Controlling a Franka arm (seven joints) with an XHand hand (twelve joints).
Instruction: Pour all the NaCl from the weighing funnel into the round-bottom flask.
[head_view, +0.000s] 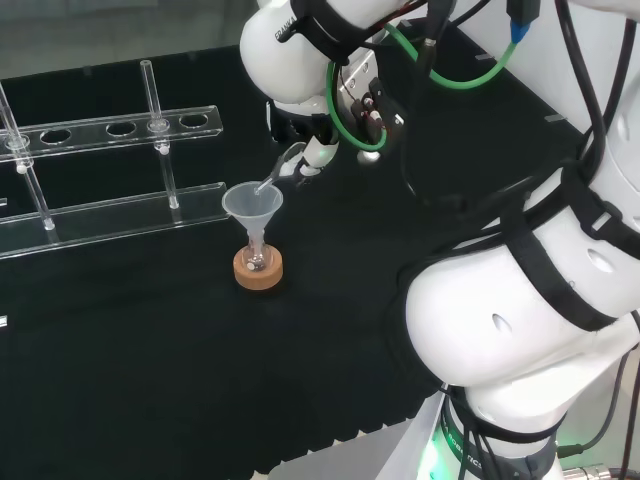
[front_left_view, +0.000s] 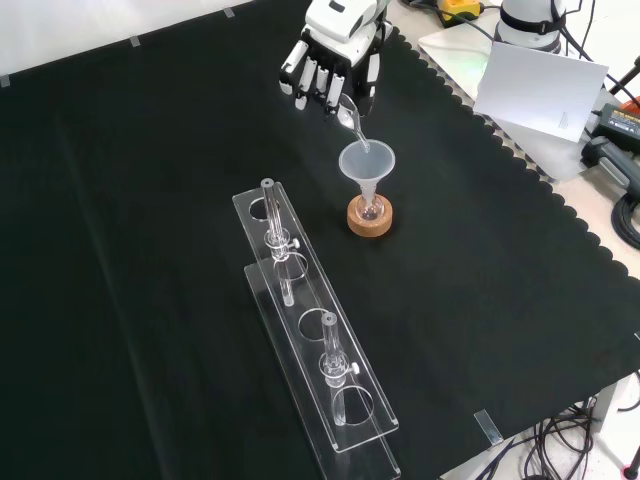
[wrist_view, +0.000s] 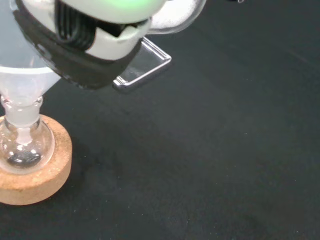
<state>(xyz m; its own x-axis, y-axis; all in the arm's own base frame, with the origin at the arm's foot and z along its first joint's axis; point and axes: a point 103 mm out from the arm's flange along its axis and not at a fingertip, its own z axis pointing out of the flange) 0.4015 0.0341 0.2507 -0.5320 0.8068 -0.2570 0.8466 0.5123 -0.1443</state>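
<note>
Glossy white rounded arm links banded with black straps; green and black cables loop above the fingers of the black-and-white hand, a green glow at the arm's base.

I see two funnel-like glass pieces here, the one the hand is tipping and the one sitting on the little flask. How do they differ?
The weighing funnel is small and narrow, the funnel on the flask a wide cone. The hand holds the weighing funnel tilted, spout down over the funnel's rim, while the funnel stands upright with its stem in the flask's neck, on a cork ring. The weighing funnel is clear, the funnel on the flask milky white.
</note>
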